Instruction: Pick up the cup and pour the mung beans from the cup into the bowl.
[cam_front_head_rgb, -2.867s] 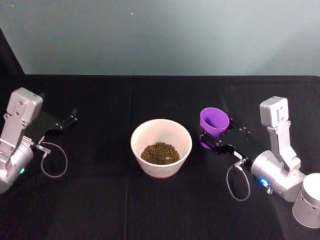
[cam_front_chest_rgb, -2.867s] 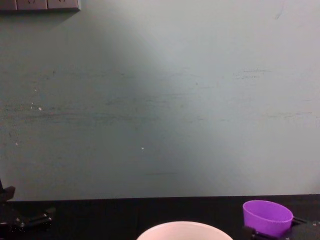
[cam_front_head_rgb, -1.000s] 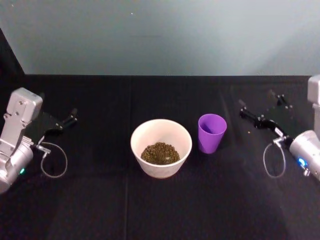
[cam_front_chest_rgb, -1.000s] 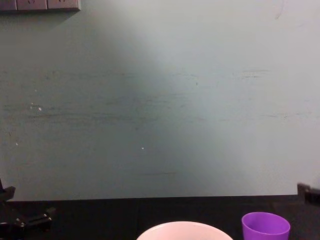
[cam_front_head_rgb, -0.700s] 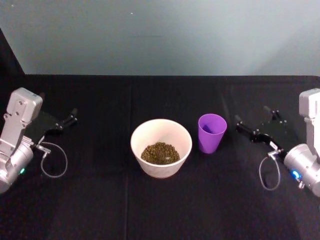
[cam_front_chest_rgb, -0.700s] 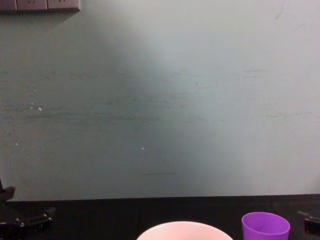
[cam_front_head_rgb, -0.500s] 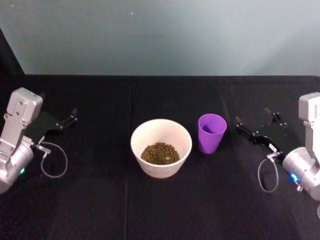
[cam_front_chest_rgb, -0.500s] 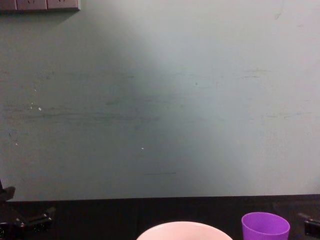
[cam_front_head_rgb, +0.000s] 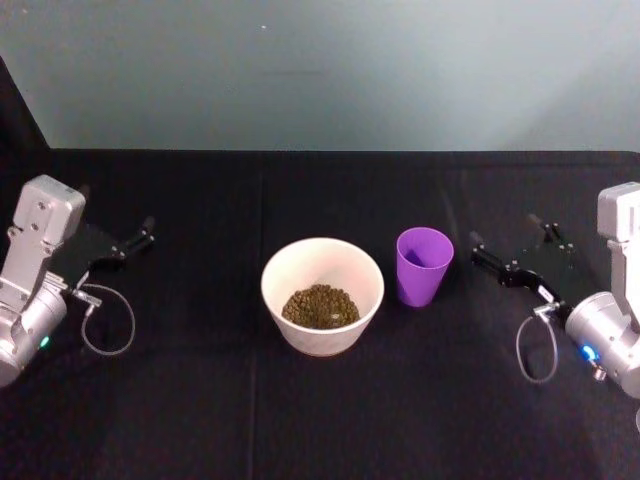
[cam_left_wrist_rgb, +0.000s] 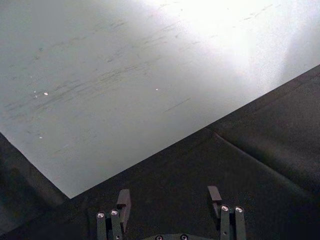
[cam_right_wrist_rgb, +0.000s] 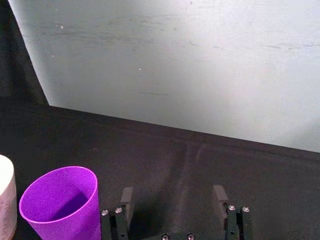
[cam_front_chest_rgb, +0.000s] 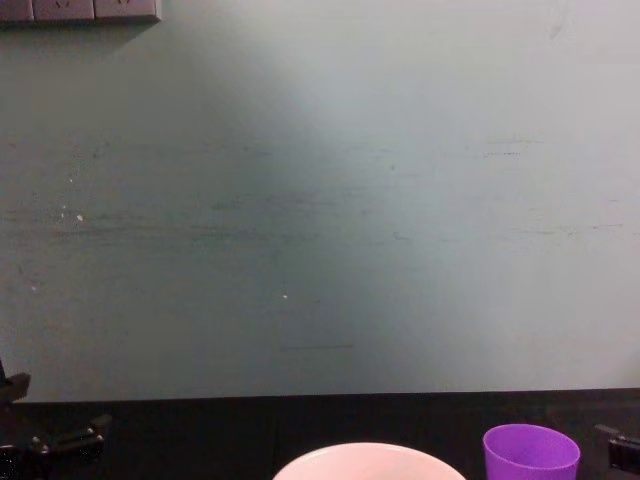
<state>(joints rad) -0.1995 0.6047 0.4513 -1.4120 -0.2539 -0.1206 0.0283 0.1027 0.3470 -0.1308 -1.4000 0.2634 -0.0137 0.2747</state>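
The right tool has let go of the cup and drawn back since 2.9 s ago. The left tool (cam_front_head_rgb: 140, 237) rests spread at the worktop's (cam_front_head_rgb: 200, 400) left edge. The round, smooth bowl (cam_front_head_rgb: 322, 295) holds mung beans (cam_front_head_rgb: 320, 305); the tapered purple cup (cam_front_head_rgb: 424, 266) stands just right of it; the right tool (cam_front_head_rgb: 510, 248) is spread, angled toward it.

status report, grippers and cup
Both grippers open: right gripper beside cup, left gripper parked. Cup upright, beans in bowl. Nothing blocking.

Dim, soft light; bright glare on the wall (cam_left_wrist_rgb: 210, 30) in the left wrist view, perhaps from above
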